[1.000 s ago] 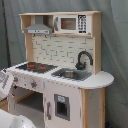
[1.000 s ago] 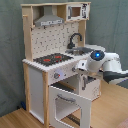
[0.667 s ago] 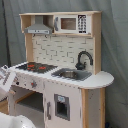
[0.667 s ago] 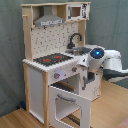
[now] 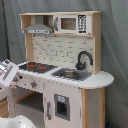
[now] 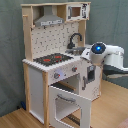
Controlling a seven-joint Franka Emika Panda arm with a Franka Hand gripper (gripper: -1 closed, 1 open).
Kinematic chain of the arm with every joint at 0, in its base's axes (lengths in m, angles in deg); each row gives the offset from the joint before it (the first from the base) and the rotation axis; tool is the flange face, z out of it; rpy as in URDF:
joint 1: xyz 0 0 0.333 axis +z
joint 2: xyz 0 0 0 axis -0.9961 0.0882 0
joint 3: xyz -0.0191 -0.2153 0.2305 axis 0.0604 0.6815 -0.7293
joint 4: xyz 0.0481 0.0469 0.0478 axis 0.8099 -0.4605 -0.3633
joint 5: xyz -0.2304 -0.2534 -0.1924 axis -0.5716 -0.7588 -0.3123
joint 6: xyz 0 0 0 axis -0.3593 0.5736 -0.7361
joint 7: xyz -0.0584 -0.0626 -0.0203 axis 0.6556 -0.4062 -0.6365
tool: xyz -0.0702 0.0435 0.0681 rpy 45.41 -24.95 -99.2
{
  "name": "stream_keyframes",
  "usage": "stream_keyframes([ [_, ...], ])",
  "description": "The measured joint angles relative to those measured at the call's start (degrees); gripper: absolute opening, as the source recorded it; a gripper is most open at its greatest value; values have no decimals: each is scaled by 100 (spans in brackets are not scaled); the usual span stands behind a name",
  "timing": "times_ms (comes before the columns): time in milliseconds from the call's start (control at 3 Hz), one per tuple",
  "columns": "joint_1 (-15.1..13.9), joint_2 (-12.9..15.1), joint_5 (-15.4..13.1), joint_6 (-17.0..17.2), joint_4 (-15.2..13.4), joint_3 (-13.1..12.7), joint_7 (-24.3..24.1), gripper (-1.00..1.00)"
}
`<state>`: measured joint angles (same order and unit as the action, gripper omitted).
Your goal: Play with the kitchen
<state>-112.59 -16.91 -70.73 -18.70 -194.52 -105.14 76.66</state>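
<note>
Grey curtain (image 6: 12, 50) is seen behind; the pincer's (image 6: 89, 75) opening cannot be told, being blurred, with the kitchen (image 6: 55, 62) just beside it.

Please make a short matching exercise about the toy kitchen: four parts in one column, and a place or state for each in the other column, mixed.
Parts:
1. oven door
2. microwave
3. faucet
4. hob

Places or states:
A. beside the grey hood, top shelf
B. hanging open
C. black with red rings
D. behind the sink

Pairs: 1-B, 2-A, 3-D, 4-C
</note>
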Motion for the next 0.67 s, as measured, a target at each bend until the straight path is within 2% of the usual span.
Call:
stream_keyframes([
  [333,-207,-355,0,63,9,193,-404,100],
  [667,-465,-416,12,-58,145,289,-873,100],
])
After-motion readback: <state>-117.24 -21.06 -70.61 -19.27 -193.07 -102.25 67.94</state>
